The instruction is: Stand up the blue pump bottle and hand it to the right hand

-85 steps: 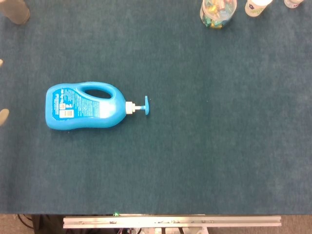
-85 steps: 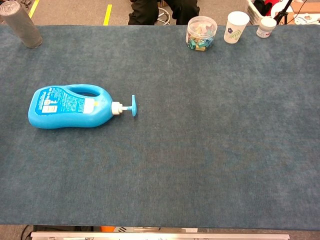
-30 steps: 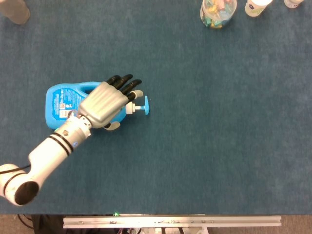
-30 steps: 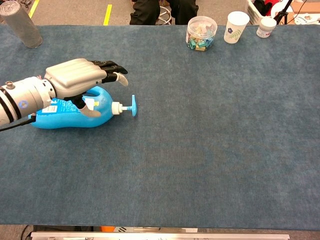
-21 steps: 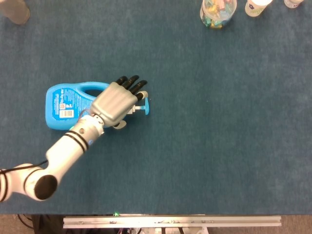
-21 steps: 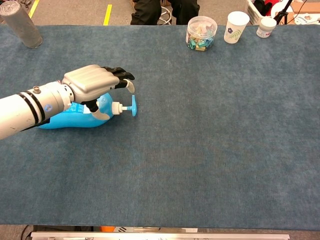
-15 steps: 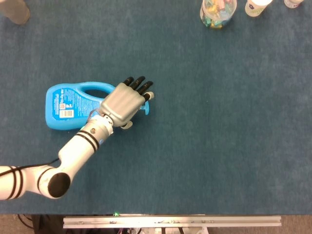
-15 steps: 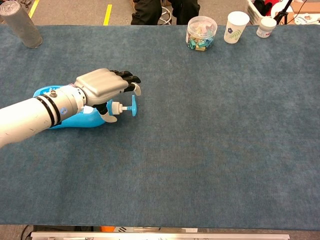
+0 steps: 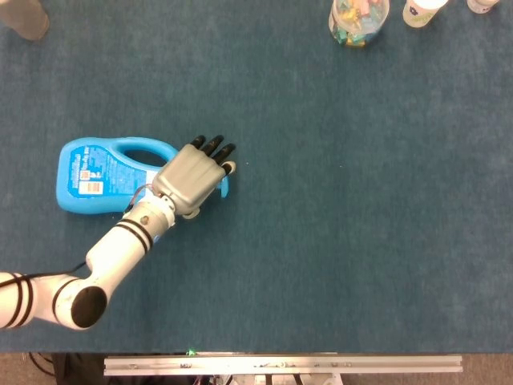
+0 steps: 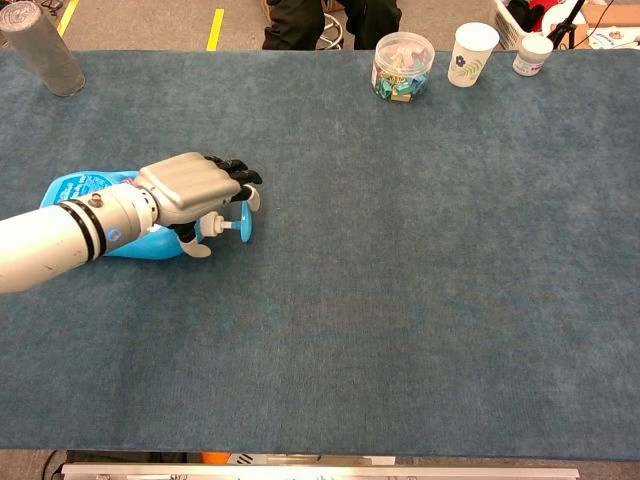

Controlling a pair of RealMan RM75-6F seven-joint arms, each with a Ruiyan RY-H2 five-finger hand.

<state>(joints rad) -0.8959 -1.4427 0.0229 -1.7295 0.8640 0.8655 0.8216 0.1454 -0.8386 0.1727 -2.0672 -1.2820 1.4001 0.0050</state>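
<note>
The left arm reaches in from the near left corner of the surface (image 10: 400,330), and its left hand (image 10: 195,190) lies over the neck end of the blue pump bottle (image 9: 96,176), palm down, dark fingers (image 9: 210,146) stretched past the white collar. Whether the hand actually grips the neck or merely rests on it cannot be told; the thumb hangs just beside the pump stem. The bottle lies flat on its side in the left half of the surface, base toward the left edge, pump head (image 10: 246,222) pointing right. It looks like a rigid, smooth plastic jug, probably heavy if full and slippery on its flanks, so the moulded handle (image 9: 136,150) or the shoulder below the collar seems the safer hold; the thin pump stem looks likely to flex or snap. The right hand shows in neither view. Along the far edge stand a grey cylinder (image 10: 40,47), a clear tub of coloured clips (image 10: 402,66), a paper cup (image 10: 470,54) and a small white jar (image 10: 532,54).
</note>
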